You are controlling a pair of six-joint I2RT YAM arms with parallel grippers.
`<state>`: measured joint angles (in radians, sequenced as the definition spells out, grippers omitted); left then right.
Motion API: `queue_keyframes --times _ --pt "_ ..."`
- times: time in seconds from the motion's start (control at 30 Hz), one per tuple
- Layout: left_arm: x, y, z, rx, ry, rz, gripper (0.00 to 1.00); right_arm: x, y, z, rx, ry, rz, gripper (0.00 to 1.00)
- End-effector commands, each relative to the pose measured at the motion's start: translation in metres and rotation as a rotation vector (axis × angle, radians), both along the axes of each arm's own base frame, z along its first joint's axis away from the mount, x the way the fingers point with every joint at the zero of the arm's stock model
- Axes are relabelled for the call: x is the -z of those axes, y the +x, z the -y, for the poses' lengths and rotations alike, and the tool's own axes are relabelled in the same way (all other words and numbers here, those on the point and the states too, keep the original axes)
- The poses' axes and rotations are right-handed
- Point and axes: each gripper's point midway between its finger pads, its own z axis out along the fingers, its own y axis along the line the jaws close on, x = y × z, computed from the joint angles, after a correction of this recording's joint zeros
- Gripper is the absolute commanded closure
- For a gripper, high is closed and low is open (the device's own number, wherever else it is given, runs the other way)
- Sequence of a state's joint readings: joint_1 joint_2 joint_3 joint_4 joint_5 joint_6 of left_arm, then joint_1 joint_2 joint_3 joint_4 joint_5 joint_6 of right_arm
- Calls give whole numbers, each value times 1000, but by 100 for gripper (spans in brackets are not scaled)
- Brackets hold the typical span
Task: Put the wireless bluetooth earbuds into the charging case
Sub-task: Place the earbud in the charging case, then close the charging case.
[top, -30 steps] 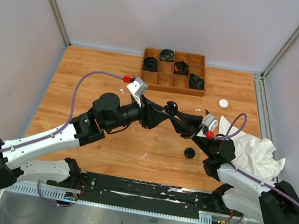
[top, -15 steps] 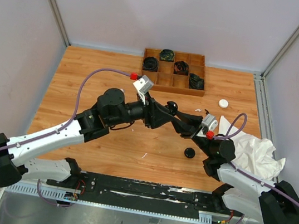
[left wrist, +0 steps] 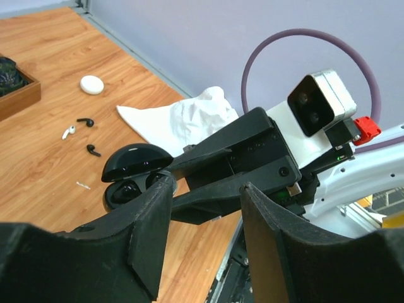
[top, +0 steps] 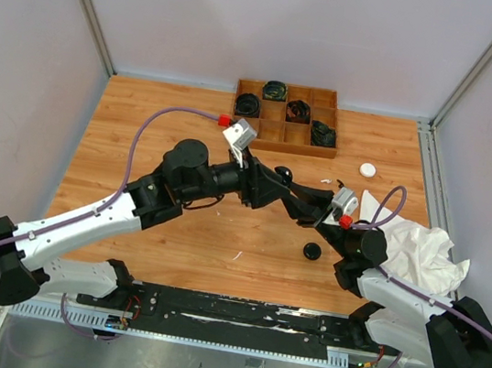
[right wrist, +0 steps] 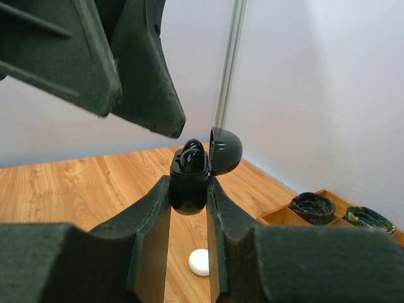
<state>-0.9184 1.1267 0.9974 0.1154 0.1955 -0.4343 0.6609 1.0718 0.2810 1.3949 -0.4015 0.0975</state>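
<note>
My right gripper (right wrist: 189, 184) is shut on the body of a black charging case (right wrist: 189, 180), held above the table with its lid (right wrist: 225, 150) swung open. Two glossy black earbuds (right wrist: 193, 156) sit in its wells. From the left wrist, the same case (left wrist: 129, 189) shows just beyond my left gripper (left wrist: 207, 189), which is open with nothing between its fingers. Seen from above, my left gripper (top: 275, 188) meets the right gripper (top: 292, 187) at the case (top: 282, 173). Loose on the table lie a black earbud (left wrist: 85, 120), a white earbud (left wrist: 68, 131) and another black earbud (left wrist: 93, 150).
A wooden compartment tray (top: 283, 135) with coiled black cables stands at the back. A white round case (top: 368, 170) lies to its right and a closed black case (top: 312, 251) lies in front of the right arm. A crumpled white cloth (top: 417, 247) covers the right side.
My left arm has reached further right and forward, bringing its open fingers closer to the held case. The right arm and the case have stayed put.
</note>
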Motion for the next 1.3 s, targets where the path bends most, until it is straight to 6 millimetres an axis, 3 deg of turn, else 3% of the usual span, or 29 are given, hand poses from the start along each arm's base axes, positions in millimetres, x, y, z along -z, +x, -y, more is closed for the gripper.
queue_keyframes --times 0.0,0.3,0.63,0.8,1.27 --pt "-25 8 -15 -42 -9 42 47 -11 -12 -2 -31 21 55 98" --pt "-14 17 -42 6 38 -3 38 -10 -22 -12 -111 -18 82 98" --pt "6 9 -33 210 45 -63 31 -12 -30 -23 -199 -31 76 98" --pt "18 13 -28 226 59 -90 31 -13 -32 -26 -226 -28 68 98" --pt "0 -10 -30 335 -7 -11 33 5 -30 -30 -254 -45 -33 98"
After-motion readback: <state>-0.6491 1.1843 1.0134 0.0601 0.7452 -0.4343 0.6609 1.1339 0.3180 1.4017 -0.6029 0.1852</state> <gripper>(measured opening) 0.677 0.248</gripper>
